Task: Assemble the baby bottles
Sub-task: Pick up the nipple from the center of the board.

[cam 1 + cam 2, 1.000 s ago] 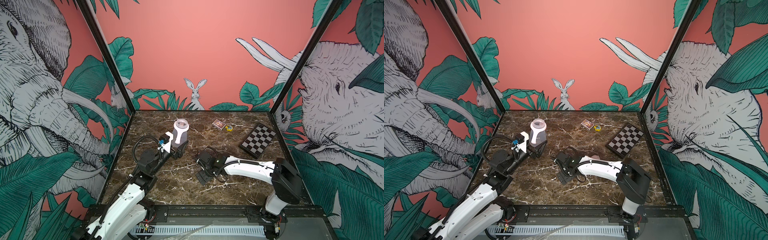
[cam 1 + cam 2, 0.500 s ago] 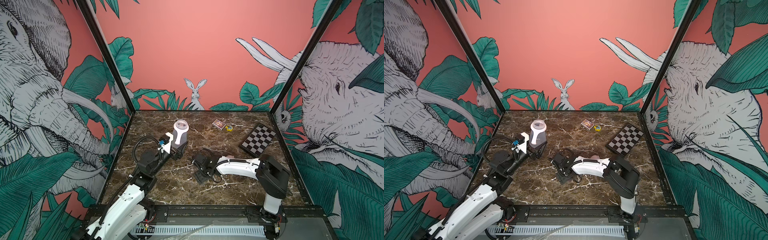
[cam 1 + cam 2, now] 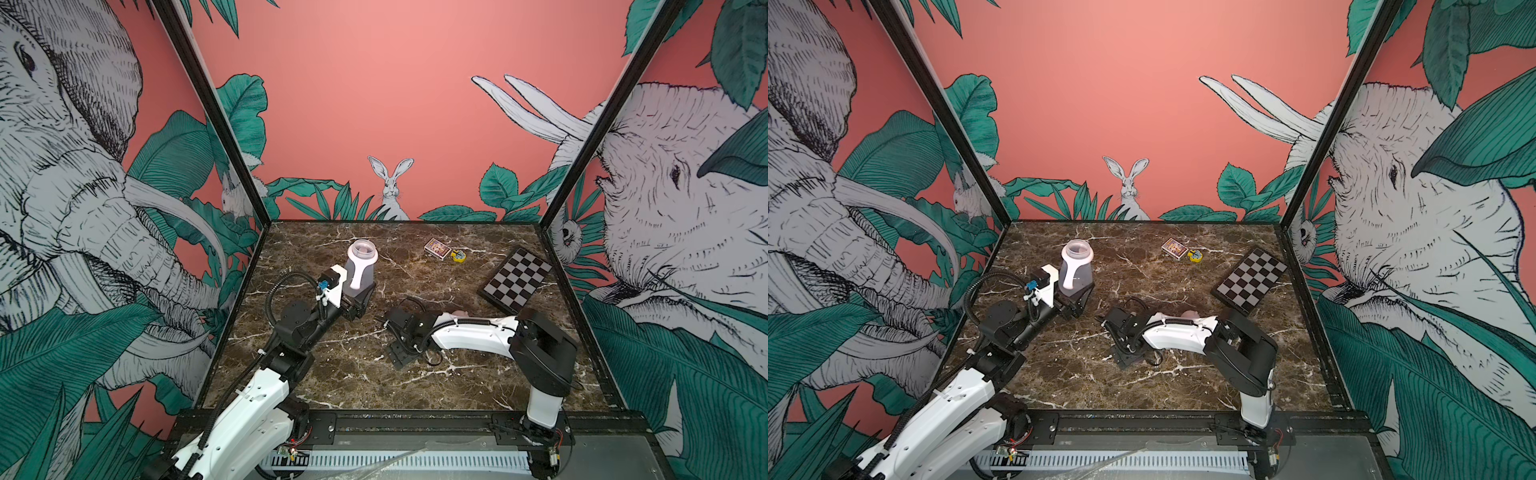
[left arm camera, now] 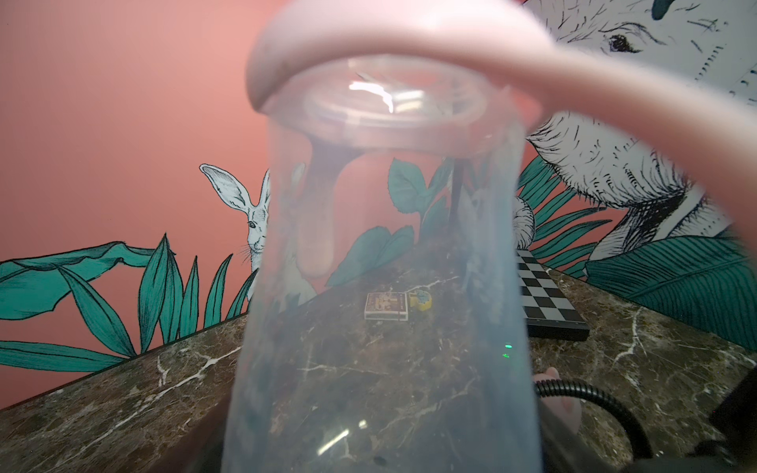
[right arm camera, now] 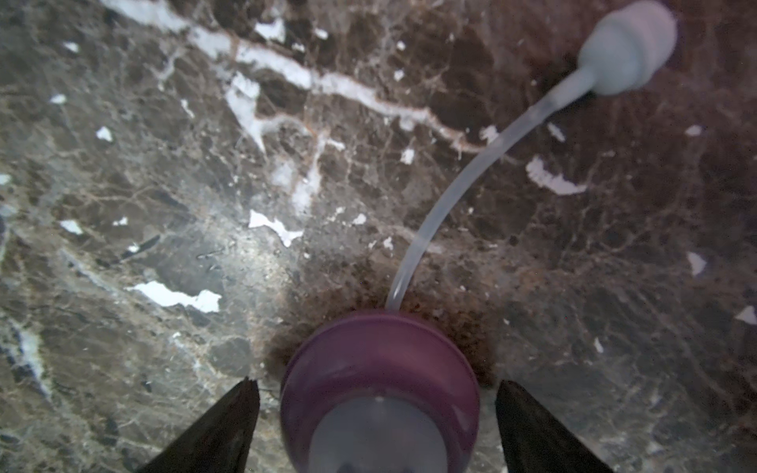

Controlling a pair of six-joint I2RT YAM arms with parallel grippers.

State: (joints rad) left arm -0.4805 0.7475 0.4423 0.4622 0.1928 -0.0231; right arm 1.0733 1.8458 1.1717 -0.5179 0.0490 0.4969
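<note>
The bottle point(image 3: 360, 268) is held upright well to the left of the board point(image 3: 517, 279), about level with the board's near corner. The left gripper point(image 3: 358, 298) is clamped tight on its lower body; its base is clear of the table point(image 3: 332, 374). The pale pink collar point(image 4: 409, 45) sits on the neck with the mouth open upward, and one handle hangs down the side facing the arm. The right gripper point(image 5: 377, 381) is low over the table, left of the board and nearer the front edge, roughly midway between board and bottle. Its jaws stand apart on either side of the purple nipple point(image 5: 381, 381), with a thin gap showing on each side, so nothing is gripped. The nipple rests on the table, and the straw point(image 5: 463, 176) curves away from it across the marble to a pale bulb at its far end. The pink cap point(image 3: 1190, 313) shows only as a sliver behind the right forearm, between that arm and the board. The box point(image 3: 437, 248) lies just left of the board's far corner, toward the back wall.
</note>
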